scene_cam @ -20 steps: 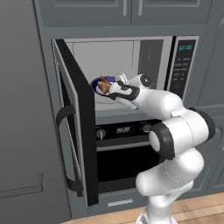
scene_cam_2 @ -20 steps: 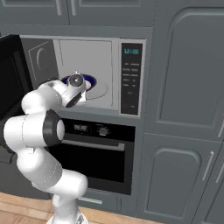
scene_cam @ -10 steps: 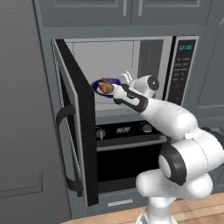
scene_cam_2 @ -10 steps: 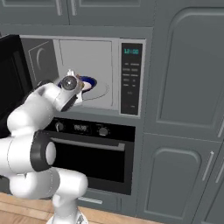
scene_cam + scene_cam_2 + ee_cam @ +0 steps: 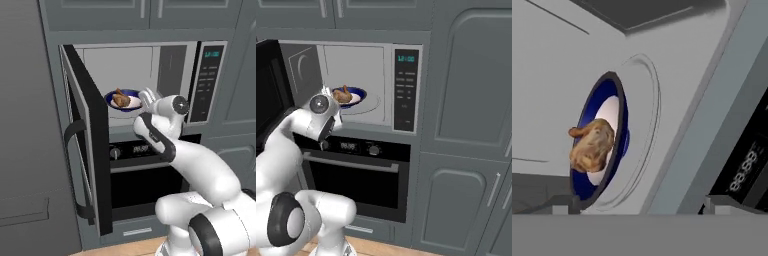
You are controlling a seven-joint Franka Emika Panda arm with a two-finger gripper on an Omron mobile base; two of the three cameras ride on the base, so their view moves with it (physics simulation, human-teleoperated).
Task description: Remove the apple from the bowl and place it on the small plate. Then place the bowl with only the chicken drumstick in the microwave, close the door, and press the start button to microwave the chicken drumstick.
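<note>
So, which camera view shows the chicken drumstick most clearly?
The hand view: the chicken drumstick is large there, lying in the bowl inside the microwave. Both base views show it small in the bowl, partly behind the arm in the right base view.

Grey panelled cabinets [image 5: 468,100] surround a black oven [image 5: 358,175]; wooden floor [image 5: 386,247].
</note>
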